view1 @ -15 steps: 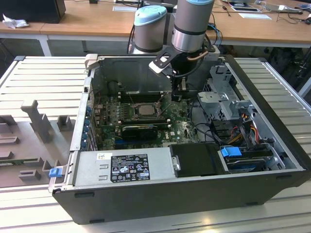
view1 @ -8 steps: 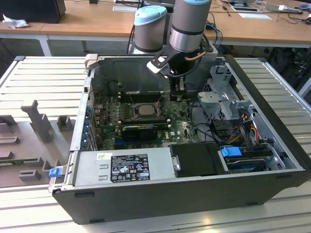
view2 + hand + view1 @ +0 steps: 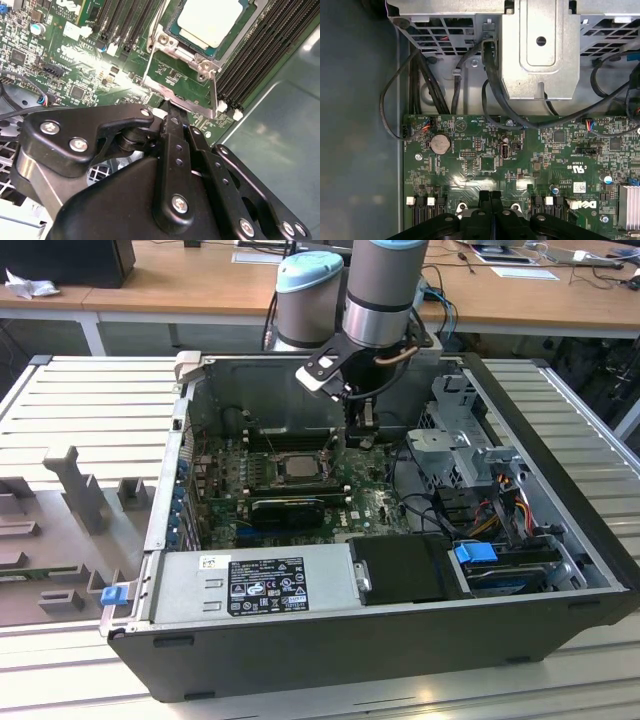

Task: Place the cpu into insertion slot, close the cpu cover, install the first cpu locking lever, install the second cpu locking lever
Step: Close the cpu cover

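Slatted grey counter [image 3: 80, 390] carrying open computer case [image 3: 400, 640], tool [image 3: 169, 111] fingers pressed together, tips against cpu cover [image 3: 167, 45] edge, cpu [image 3: 212, 20] just beyond.

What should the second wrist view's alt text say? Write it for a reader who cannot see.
Black gripper, shut, reaches the edge of the silvery cpu cover, which stands open beside the pale cpu on a green motherboard.
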